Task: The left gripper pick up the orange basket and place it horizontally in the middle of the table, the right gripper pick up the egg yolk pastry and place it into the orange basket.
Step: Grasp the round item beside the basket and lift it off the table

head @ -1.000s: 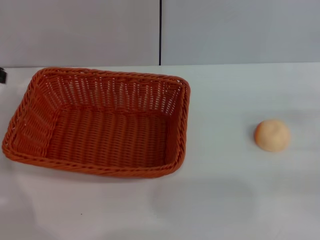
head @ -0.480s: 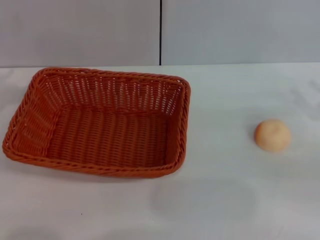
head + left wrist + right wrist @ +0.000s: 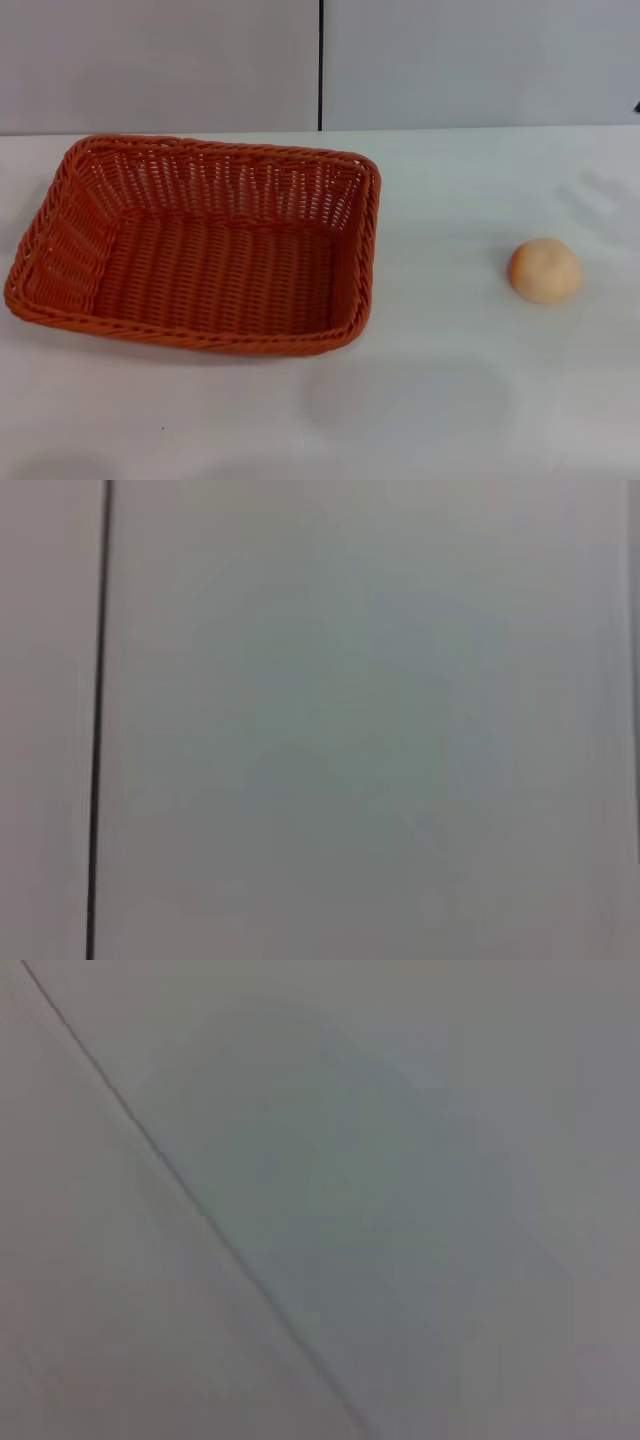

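From my head camera I see the orange basket (image 3: 195, 245) sitting flat on the table (image 3: 450, 400), open side up, at about nine o'clock from the centre of the view, its long side running roughly across my field of view with a slight skew. I judge it already lies close to horizontal but to the left of the middle, so it would need lifting by the rim and setting down more centrally. The egg yolk pastry (image 3: 544, 270) rests dome-up at about three o'clock, well apart from the basket, free on all sides, which should make a top grasp easy. I cannot see either the left gripper or the right gripper; both wrist cameras show only a plain pale surface crossed by a dark seam, so I cannot say whether the fingers are spread or closed. I can read no brand, label or writing anywhere.
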